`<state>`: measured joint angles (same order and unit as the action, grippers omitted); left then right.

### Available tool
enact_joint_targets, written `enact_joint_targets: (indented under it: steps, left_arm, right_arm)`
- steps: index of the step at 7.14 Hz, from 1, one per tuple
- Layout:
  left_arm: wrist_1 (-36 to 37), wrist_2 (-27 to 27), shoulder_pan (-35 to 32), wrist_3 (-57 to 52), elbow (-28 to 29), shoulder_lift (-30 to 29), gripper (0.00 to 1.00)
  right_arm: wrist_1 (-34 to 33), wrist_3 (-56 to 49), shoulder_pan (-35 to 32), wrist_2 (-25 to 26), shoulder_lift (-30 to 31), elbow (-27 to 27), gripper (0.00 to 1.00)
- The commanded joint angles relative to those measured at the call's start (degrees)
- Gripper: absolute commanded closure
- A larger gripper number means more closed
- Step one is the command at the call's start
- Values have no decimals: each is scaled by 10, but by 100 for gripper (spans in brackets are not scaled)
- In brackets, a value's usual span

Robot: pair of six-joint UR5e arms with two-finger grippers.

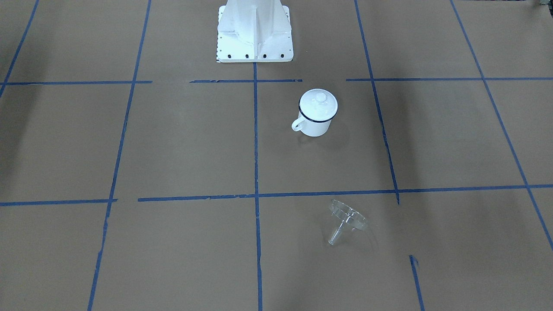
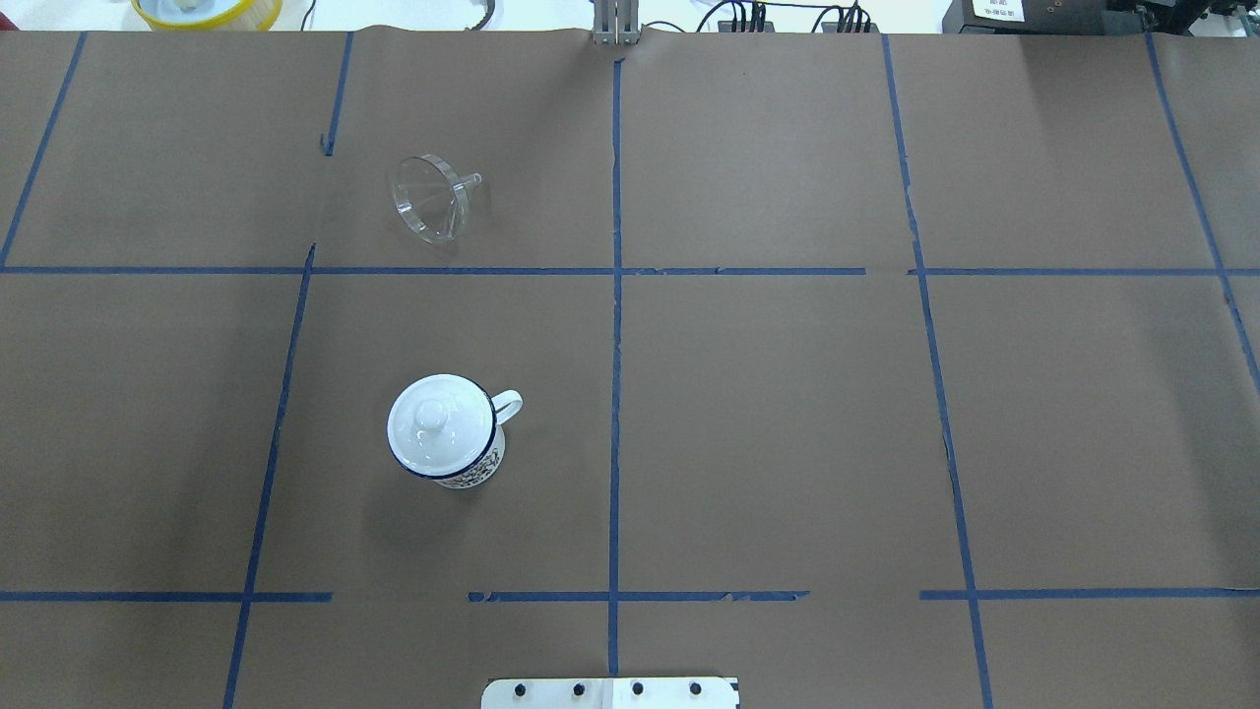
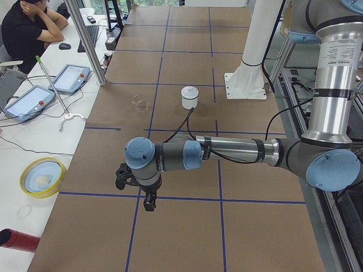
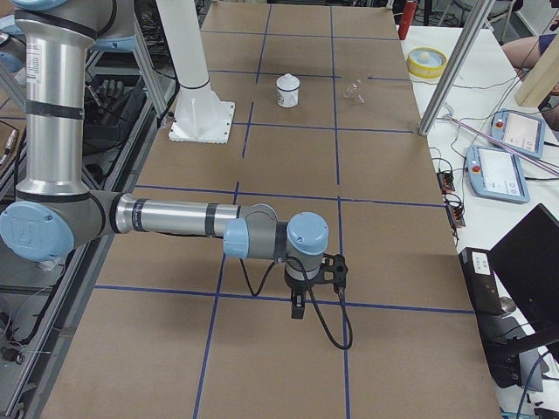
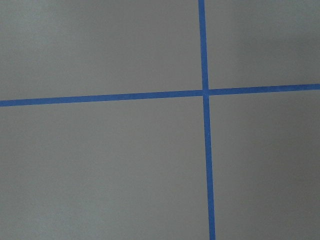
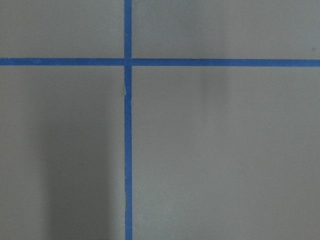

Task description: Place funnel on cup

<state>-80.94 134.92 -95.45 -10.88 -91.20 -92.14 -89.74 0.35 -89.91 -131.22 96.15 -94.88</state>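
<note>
The cup (image 1: 314, 124) is a white enamel mug with a dark blue rim, standing upright on the brown paper with a round white knobbed lid (image 1: 318, 103) on top. It also shows in the overhead view (image 2: 479, 465). The clear funnel (image 1: 347, 218) lies on its side farther from the robot base, also in the overhead view (image 2: 431, 197). My left gripper (image 3: 148, 203) shows only in the exterior left view, far from both. My right gripper (image 4: 298, 307) shows only in the exterior right view, at the other table end. I cannot tell whether either is open or shut.
The robot's white base (image 1: 255, 30) stands at the table's near edge. Blue tape lines grid the paper. Beside the table are a yellow bowl (image 3: 41, 177), a red cylinder (image 3: 17, 239), control tablets (image 3: 28, 102) and a seated person (image 3: 28, 28).
</note>
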Motion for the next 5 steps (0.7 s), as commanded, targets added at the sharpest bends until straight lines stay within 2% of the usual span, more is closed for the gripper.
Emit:
enact_joint_targets:
  steps: [1,3,4,5]
  left_arm:
    - [0,0,-1,0,-1,1,0]
    - [-6,11,3,15,-9,-4,0]
    - [-34,42,41,116,-38,-8,0]
    - [-93,40,91,227,-76,-8,0]
  right_arm:
    - [0,0,0,0,0,0,0]
    - [0,0,0,0,0,0,0]
    - [0,0,0,0,0,0,0]
    - [0,0,0,0,0,0,0]
